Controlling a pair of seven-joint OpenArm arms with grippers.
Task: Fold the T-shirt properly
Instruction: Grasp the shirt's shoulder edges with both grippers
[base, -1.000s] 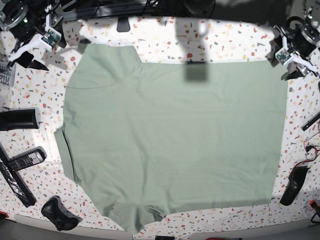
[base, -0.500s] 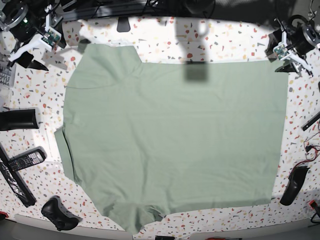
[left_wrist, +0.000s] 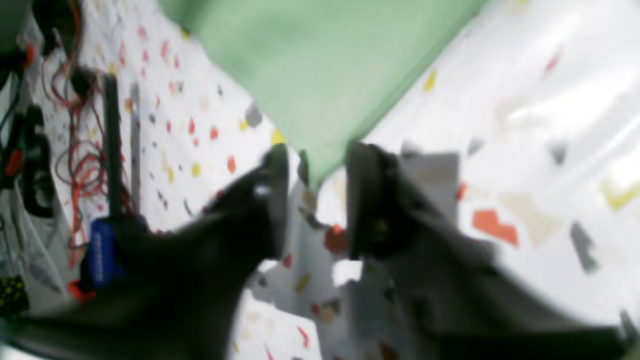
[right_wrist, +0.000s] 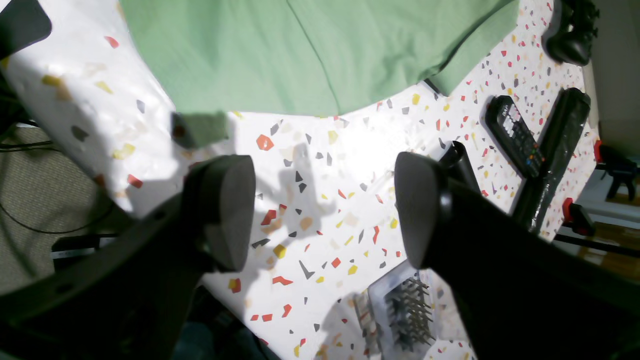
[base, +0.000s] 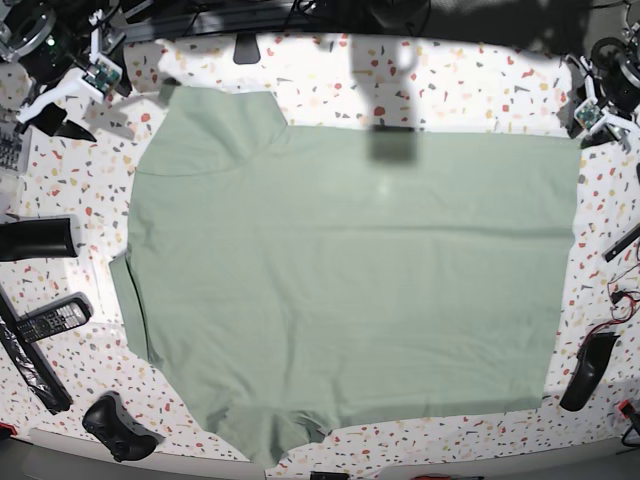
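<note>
While spread flat and unfolded over the white speckled terrazzo-pattern table (base: 420, 80), fills most of the base view: large pale sage-green cloth T-shirt (base: 340, 280), sleeves at upper left and bottom centre of that frame, straight hem down the right side.

Judged as the very start: no fold made yet, hem corner at the frame's upper right being taken in hand. Sits right at that corner in the base view, the black two-fingered left gripper (left_wrist: 317, 200). Shows, in the left wrist view, a narrow gap between the fingers, with the green corner tip reaching in between them. Too blurred to tell whether pinched or merely straddled.

Stands spread wide and empty, the black padded right gripper (right_wrist: 320, 210), over bare table just short of the shirt's edge, at upper left of the base view.

Calls next, probably, for a firm pinch on the hem corner, confirmed before any lift, and for a matching hold by the other arm on its own end, so as to carry the cloth over evenly.

Gives the whole outline and both arms' stations: base view only. Gives the corner between the fingers: left wrist view only. Gives the flat black remote control (right_wrist: 515, 135) close up beside the shirt: right wrist view.
</note>
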